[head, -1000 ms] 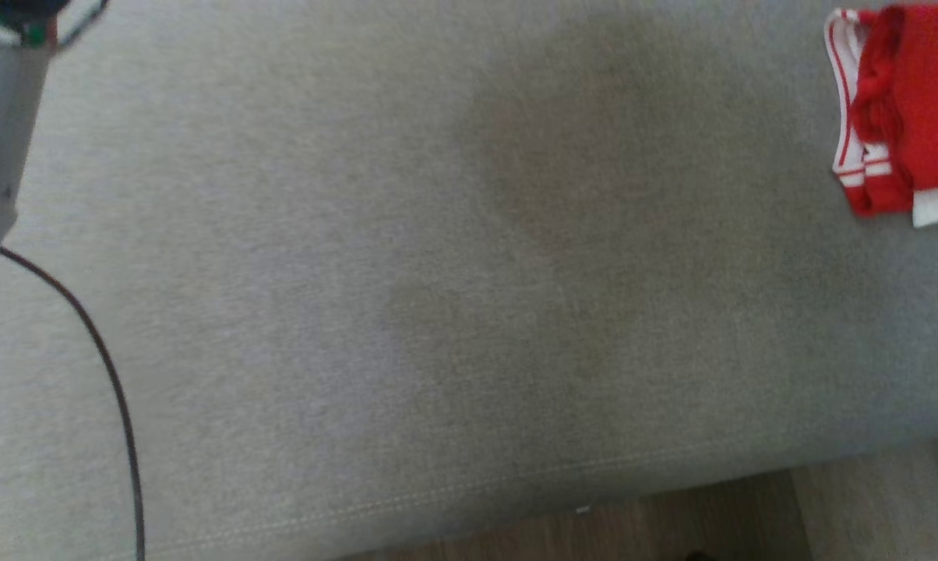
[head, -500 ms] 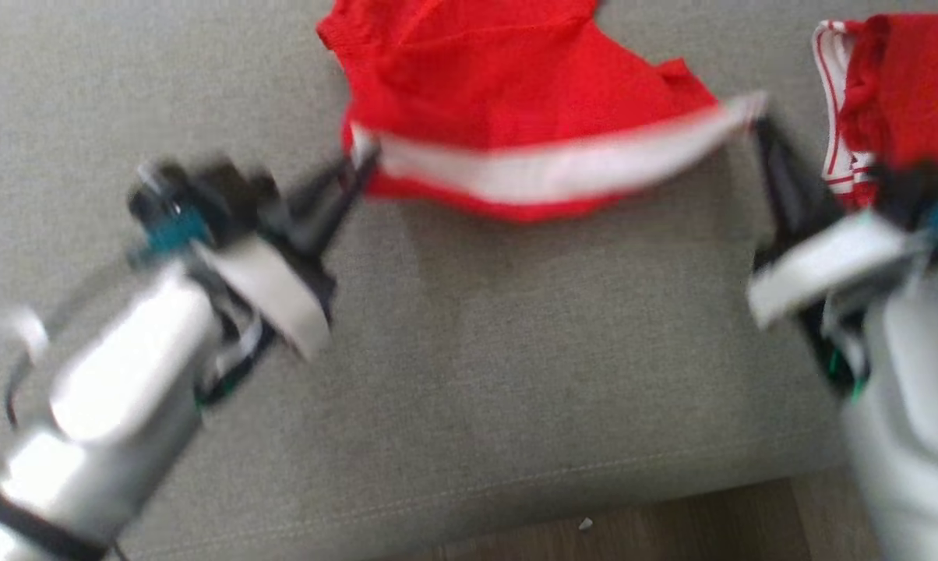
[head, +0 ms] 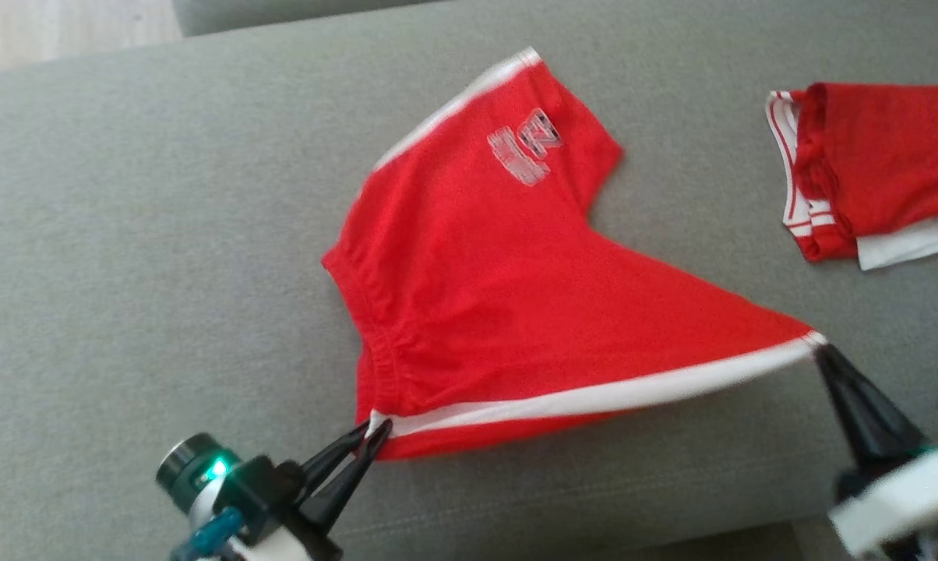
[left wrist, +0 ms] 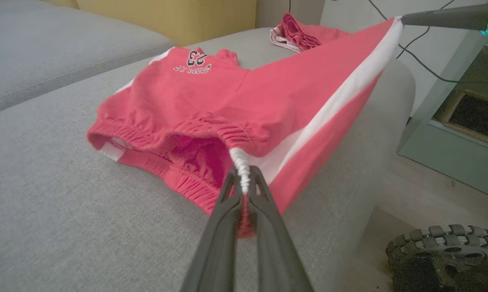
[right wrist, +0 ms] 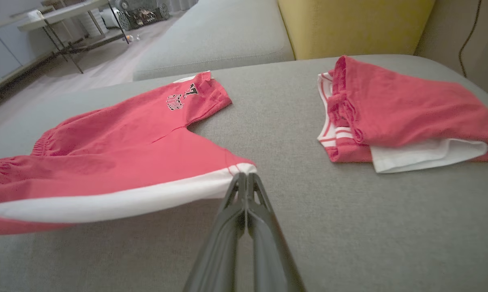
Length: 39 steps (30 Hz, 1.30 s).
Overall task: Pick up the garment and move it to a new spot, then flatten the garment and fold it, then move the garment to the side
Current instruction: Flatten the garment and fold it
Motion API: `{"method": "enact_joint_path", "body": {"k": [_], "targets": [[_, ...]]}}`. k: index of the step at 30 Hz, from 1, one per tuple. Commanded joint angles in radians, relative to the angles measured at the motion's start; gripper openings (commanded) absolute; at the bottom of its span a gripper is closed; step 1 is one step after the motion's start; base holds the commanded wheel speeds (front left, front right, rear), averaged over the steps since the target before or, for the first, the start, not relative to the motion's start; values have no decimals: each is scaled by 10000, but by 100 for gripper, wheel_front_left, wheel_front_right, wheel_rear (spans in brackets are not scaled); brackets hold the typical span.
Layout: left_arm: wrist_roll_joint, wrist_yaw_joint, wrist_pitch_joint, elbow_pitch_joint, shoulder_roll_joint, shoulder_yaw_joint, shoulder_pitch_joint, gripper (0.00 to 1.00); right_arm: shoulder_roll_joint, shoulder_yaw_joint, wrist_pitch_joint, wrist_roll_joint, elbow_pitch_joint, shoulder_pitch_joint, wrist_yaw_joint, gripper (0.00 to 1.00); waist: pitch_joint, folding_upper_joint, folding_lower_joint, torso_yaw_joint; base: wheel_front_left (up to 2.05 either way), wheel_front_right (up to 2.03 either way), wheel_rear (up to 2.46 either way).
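On the lower left of the head view, the left gripper is clamped on the waistband corner of the red shorts, right where the white side stripe begins. The left wrist view shows the gathered elastic pinched between the two dark fingers. From there the garment spreads rightward across the grey sofa seat. The far leg, with its printed number, lies flat on the cushion, while the near edge is lifted and pulled taut along the stripe. At the other end of that stripe the right gripper is closed tight on the hem corner; its fingers meet on the cloth in the right wrist view. Further right, well apart from the shorts, a folded red-and-white garment sits on the same seat.

Judging from this, the move to a new spot looks done and the flattening is in hand. The near side is stretched between both grippers, but the waistband at the left is bunched and the near leg is off the cushion. The next move likely calls for both arms to lower together under tension, so the stripe edge lands straight and flat near the seat's front edge — then release and regrip for the fold. Letting one corner slacken first would probably leave wrinkles.
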Motion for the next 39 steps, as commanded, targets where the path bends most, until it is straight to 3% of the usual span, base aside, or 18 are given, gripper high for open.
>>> {"method": "enact_joint_path", "body": {"k": [1, 6, 11, 18, 27, 34, 39], "targets": [[79, 52, -121, -511, 401, 606, -91, 0, -434, -189, 265, 5, -1037, 213, 17, 0, -179, -1, 0, 169, 0, 0, 0], [-709, -86, -121, -1111, 271, 1126, 263, 0, -622, -976, 1109, 71, -2585, 812, 17, 0, -261, -1, 0, 496, 0, 0, 0], [-1462, -221, -111, -1064, -28, 950, -397, 0, -793, -769, 1677, 150, -2378, -39, 17, 0, -111, -1, 0, 769, 0, 0, 0], [-3140, -277, 149, -267, -698, 559, -2225, 0, -1274, -232, 2336, 101, -370, -2904, 17, 0, 569, -1, 0, 1281, 0, 0, 0], [-5437, -282, 713, 1603, -1501, 415, -4466, 0, -2093, 1594, 3121, 593, 2660, -7257, 17, 0, 1674, -1, 0, 1996, 0, 0, 0], [-6119, -283, 1088, 2927, -2104, 406, -5455, 0, -2217, 2780, 3112, 865, 4685, -9490, 17, 0, 2284, -1, 0, 2483, 0, 0, 0], [-6074, -283, 771, 3676, -2432, 405, -5960, 0, -2179, 3712, 2741, 1003, 5943, -10674, 17, 0, 2736, -1, 0, 2746, 0, 0, 0]]}}
